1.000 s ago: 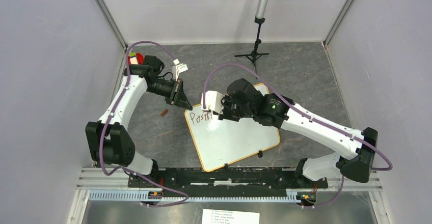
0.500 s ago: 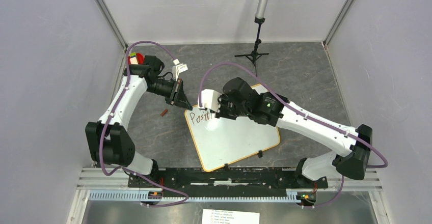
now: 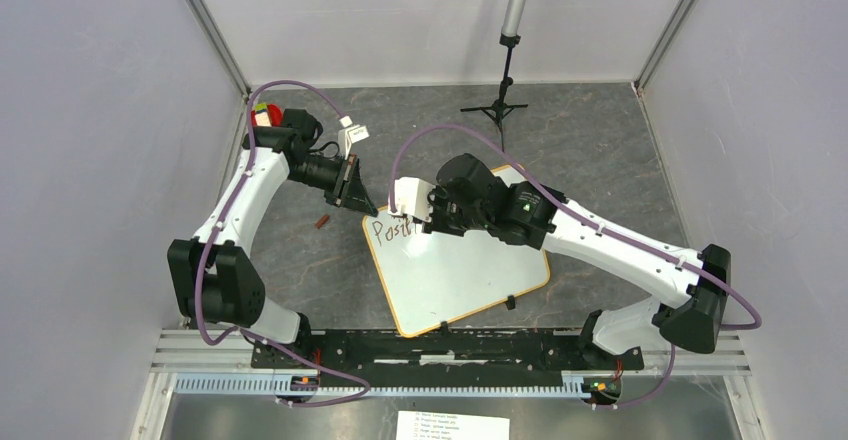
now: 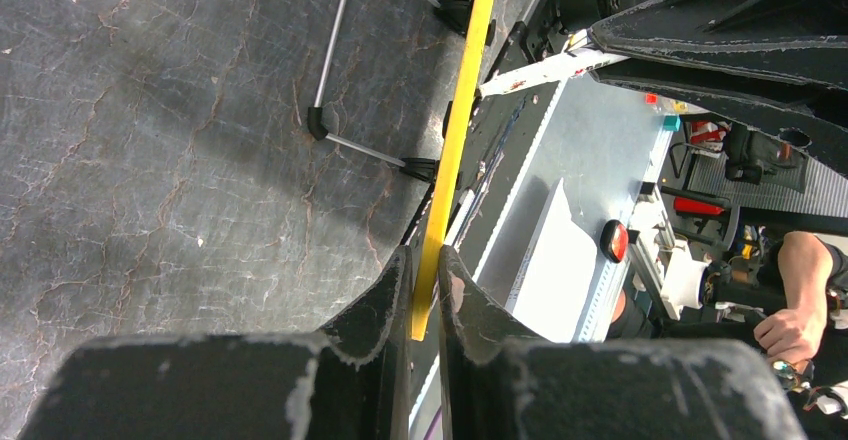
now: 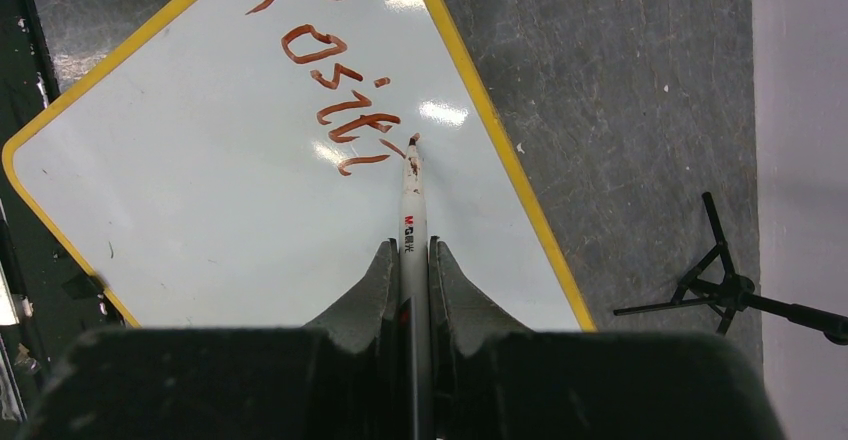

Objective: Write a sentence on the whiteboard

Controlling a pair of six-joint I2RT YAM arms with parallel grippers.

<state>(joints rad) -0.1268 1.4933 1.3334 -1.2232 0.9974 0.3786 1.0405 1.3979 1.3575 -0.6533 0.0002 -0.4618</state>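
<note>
This is a robotics lab test cell. Plain grey panel walls (image 3: 90, 160) on aluminium posts (image 3: 205, 20) box in a dark stone-patterned table (image 3: 600, 140) at 9, 12 and 3 o'clock. At 6 o'clock the left arm (image 3: 235, 205) and right arm (image 3: 620, 245), white and black, are bolted to a black base plate (image 3: 450, 345) on an aluminium rail (image 3: 200, 342), trailing purple cables (image 3: 300, 85). A small black tripod (image 3: 497, 110) stands at 12 o'clock, and a printed sheet (image 3: 452, 425) lies at 6. Beyond the table edge, the left wrist view shows equipment with a red button (image 4: 614, 240) and a person's bare forearm (image 4: 803, 260).
</note>
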